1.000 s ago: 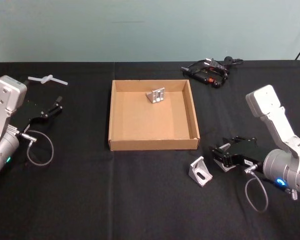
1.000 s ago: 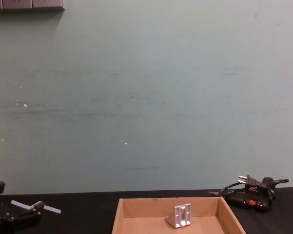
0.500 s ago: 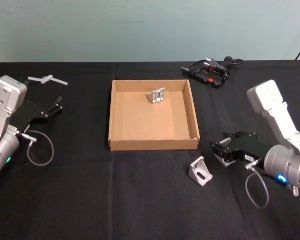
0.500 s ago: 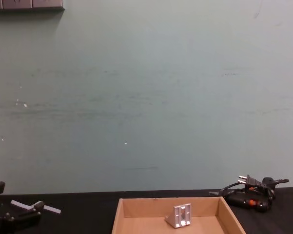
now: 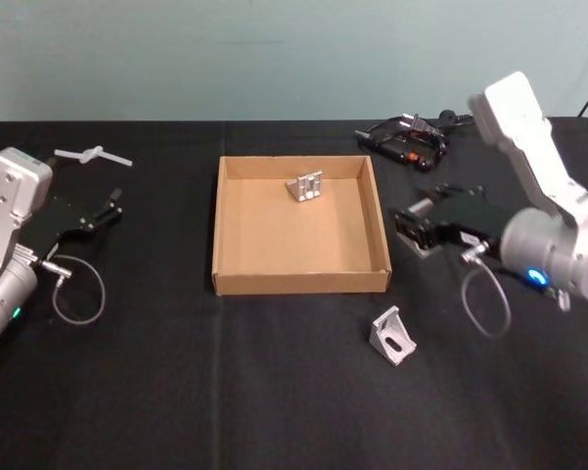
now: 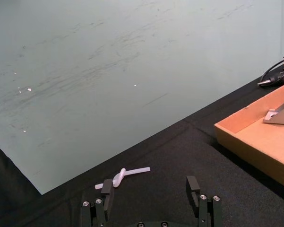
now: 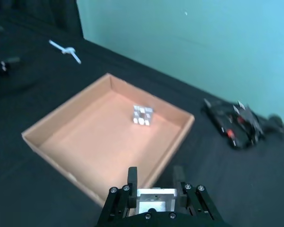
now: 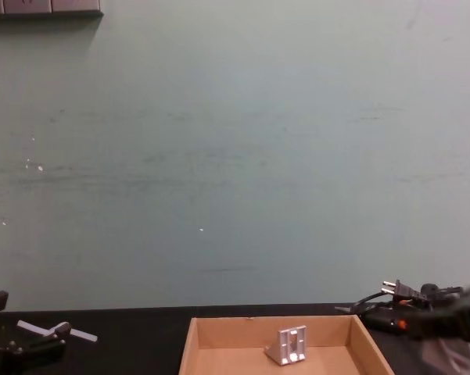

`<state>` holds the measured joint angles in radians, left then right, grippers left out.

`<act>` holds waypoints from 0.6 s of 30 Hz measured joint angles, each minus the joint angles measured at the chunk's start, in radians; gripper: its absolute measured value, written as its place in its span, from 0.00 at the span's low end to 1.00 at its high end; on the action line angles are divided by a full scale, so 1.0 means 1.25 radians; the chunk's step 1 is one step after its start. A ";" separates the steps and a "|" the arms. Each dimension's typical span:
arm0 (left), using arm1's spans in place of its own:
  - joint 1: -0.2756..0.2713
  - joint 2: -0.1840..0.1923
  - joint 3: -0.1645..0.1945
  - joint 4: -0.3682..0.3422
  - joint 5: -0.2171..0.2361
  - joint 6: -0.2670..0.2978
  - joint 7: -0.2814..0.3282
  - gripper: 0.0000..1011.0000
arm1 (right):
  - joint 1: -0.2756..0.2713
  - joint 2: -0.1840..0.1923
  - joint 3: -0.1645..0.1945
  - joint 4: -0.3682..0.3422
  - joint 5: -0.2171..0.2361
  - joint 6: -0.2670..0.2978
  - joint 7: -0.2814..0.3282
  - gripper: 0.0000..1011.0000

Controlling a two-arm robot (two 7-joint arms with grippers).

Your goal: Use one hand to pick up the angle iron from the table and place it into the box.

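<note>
My right gripper (image 5: 412, 225) hangs above the table (image 5: 176, 392), just off the right wall of the brown cardboard box (image 5: 299, 282). It is shut on a silver angle iron (image 7: 155, 201), which is clamped between its black fingers (image 7: 132, 176). A second angle iron (image 5: 392, 335) lies on the table in front of the box's near right corner. A third angle iron (image 5: 306, 186) stands inside the box by the far wall. My left gripper (image 6: 150, 189) rests open and empty at the table's left side (image 5: 106, 211).
A black corded tool (image 5: 408, 140) with an orange button lies behind the box to the right. A white plastic piece (image 5: 92, 155) lies at the far left, beyond the left gripper. Bare tabletop stretches along the front.
The right gripper, holding its angle iron, has risen from the table beside the loose angle iron and swung back toward the box's right wall. The left arm has not moved.
</note>
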<state>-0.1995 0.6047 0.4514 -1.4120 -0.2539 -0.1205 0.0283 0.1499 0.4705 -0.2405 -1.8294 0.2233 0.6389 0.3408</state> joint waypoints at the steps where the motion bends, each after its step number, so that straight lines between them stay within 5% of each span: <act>1: 0.000 0.000 0.000 0.000 0.000 0.000 0.000 0.99 | 0.013 -0.003 -0.007 0.006 -0.002 0.003 0.004 0.45; 12: 0.000 0.000 0.000 0.000 0.000 0.000 0.000 0.99 | 0.175 -0.075 -0.097 0.146 -0.043 0.013 0.016 0.45; 18: 0.000 0.000 0.000 0.000 0.000 0.000 0.000 0.99 | 0.260 -0.132 -0.130 0.276 -0.063 -0.027 0.026 0.45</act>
<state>-0.1995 0.6047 0.4514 -1.4120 -0.2539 -0.1205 0.0283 0.4748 0.3061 -0.4035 -1.4838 0.1451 0.6056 0.3734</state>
